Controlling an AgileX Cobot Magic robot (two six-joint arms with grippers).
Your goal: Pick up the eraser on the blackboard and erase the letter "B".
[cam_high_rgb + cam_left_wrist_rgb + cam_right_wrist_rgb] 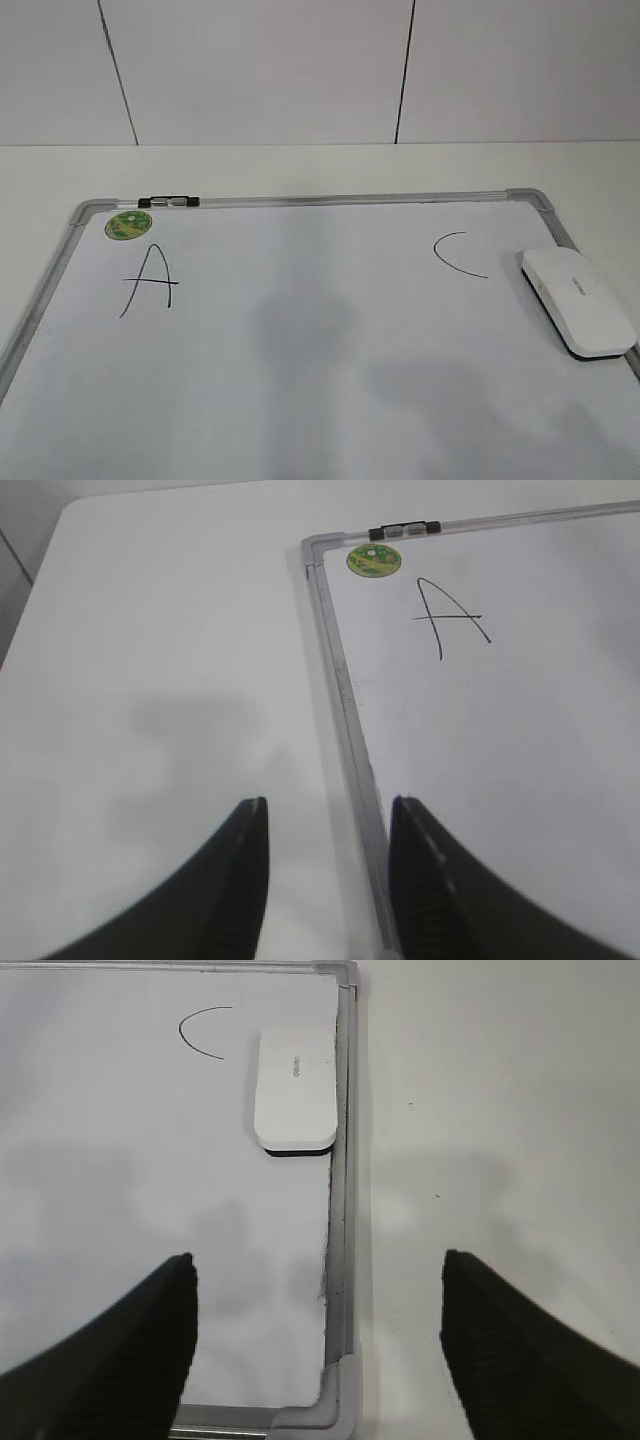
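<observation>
The blackboard [300, 340] is a white board with a silver frame, lying flat on the table. The eraser [578, 301] lies on it by the right frame edge, next to the "C" [458, 255]; it also shows in the right wrist view [294, 1088]. The "A" [150, 280] is at the left. No letter "B" shows between them; the middle of the board is bare. My right gripper [318, 1270] is open wide and empty, hovering over the board's near right corner. My left gripper [328, 815] is open and empty over the board's left frame edge [345, 710].
A round green magnet [128, 225] sits at the board's far left corner, beside a black and silver clip [169, 202] on the top frame. White table [150, 680] surrounds the board. A white panelled wall stands behind.
</observation>
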